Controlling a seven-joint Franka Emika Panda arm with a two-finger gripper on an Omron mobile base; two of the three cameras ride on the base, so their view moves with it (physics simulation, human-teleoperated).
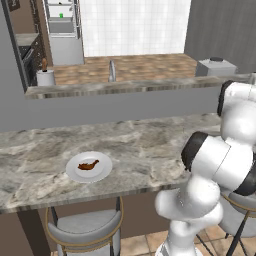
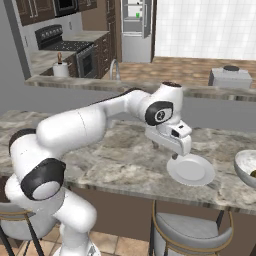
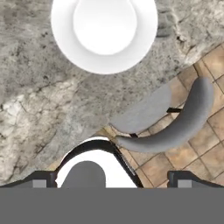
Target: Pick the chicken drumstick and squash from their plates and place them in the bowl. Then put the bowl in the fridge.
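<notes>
Above the marble counter (image 2: 115, 160), fingers (image 3: 39, 178) spread apart hang beside an empty plate (image 2: 191, 170)

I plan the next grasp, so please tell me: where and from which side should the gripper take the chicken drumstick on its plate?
Probably from straight above. The chicken drumstick lies flat in the middle of its plate, so the raised rim blocks a side approach. Close the fingers across its narrow width near the middle of its length, the jaws crosswise to its long axis. The gripper hangs beside the other, bare plate.

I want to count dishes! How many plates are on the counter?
2: one plate holds the chicken drumstick; one bare plate lies beside the gripper. More may be hidden.
</notes>
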